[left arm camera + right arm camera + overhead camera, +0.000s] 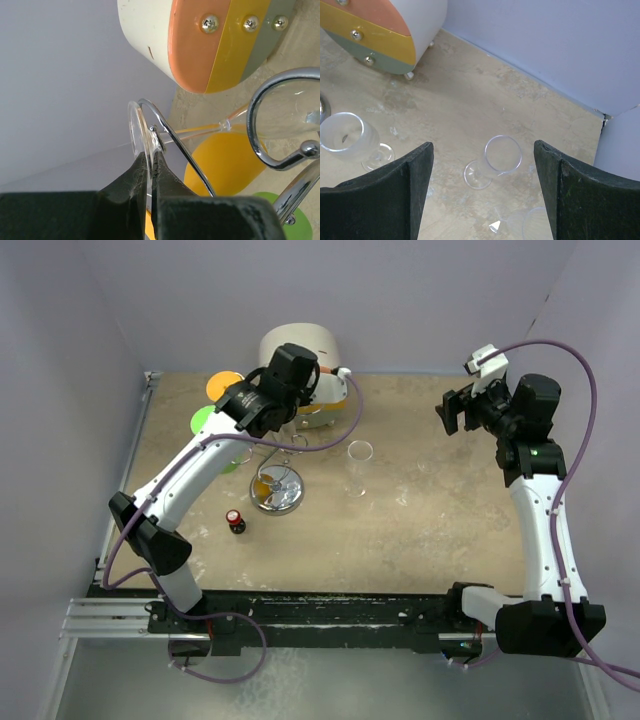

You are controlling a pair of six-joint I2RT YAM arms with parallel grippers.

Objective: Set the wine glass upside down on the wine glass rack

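While the left tool (pixel 151 162) pinches the foot of the wine glass (pixel 136 127), the step in hand looks like threading the stem into the wine glass rack (pixel 255 131).

Left tool state: narrow, jaws closed onto the thin foot disc, an edge-on grip right at the tips. The stem runs away from the tool to its right, and the bowl sits further out behind a chrome curl of the rack. A thin rack wire crosses just ahead of the tips, touching or nearly touching the foot; can't tell which. Exact tilt of the glass is unclear from the wrist view.

To do it well, as I judge it:
- Slide the stem slowly along the slot between the wires, foot above them and bowl hanging below.
- Release only once the foot rests on both wires.
- The grip is small and on slick glass, so twisting against the wire could pop it loose.
- The drum (pixel 200 45) sits above and beyond the tool, so steer the bowl clear of it.

Right tool (pixel 482 145): jaws wide apart, holding nothing, hovering over the bench (pixel 485 95). A second clear glass (pixel 503 154) stands below and just ahead of it, not touching.
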